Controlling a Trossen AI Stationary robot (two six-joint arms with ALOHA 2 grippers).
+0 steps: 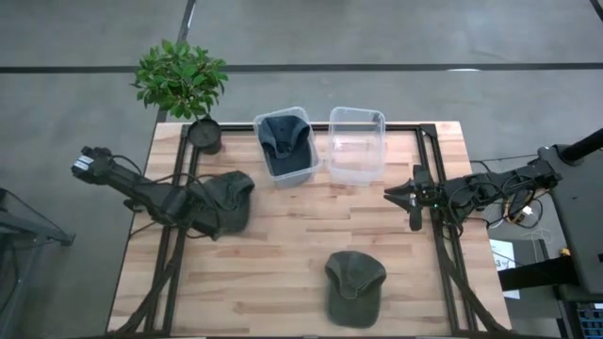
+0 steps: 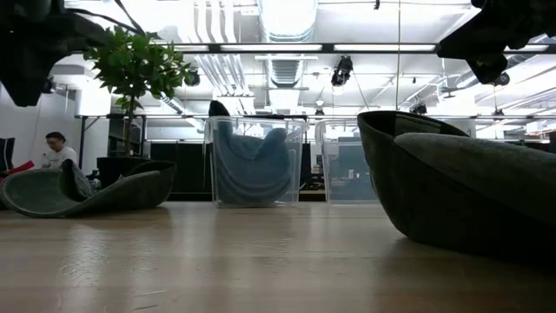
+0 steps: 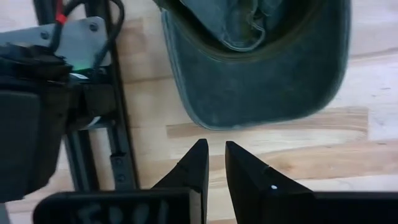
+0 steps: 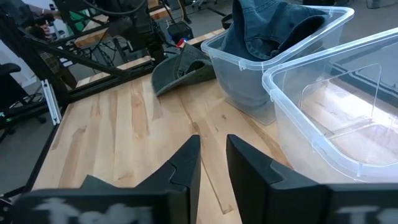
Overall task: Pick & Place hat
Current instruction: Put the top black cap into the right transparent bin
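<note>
A wooden slatted table (image 1: pixel 283 254) is seen from above, with a robot arm at each side. Two dark olive-green fabric caps lie on it. One olive cap (image 1: pixel 226 200) sits at the table's nine o'clock side, upside down, its hollow facing up. The other olive cap (image 1: pixel 354 287) rests upside down too near the six o'clock edge, well apart from both arms.

At twelve o'clock stand two clear plastic bins, just beside each other. The left-hand bin (image 1: pixel 303 169) already holds a dark blue cap (image 1: pixel 285 135); the right-hand clear bin (image 1: pixel 357 147) holds nothing. A potted green plant (image 1: pixel 184 85) stands at the eleven o'clock corner.

The left gripper (image 3: pixel 214 163) hovers low over the table right at the nine o'clock cap. Its jaws are nearly closed, with only a thin gap between them, and hold nothing. In the left wrist view the cap's curved brim lies just ahead of the fingertips, apart from them, its long axis running across in front of the jaws.

The right gripper (image 4: pixel 214 155) waits at the table's three o'clock edge, jaws likewise almost shut and holding nothing, pointing toward the bins.

The left arm is plainly nearer this cap. Judging from the layout, its jaws would need to open and advance onto the brim before any lift toward the unfilled bin.
</note>
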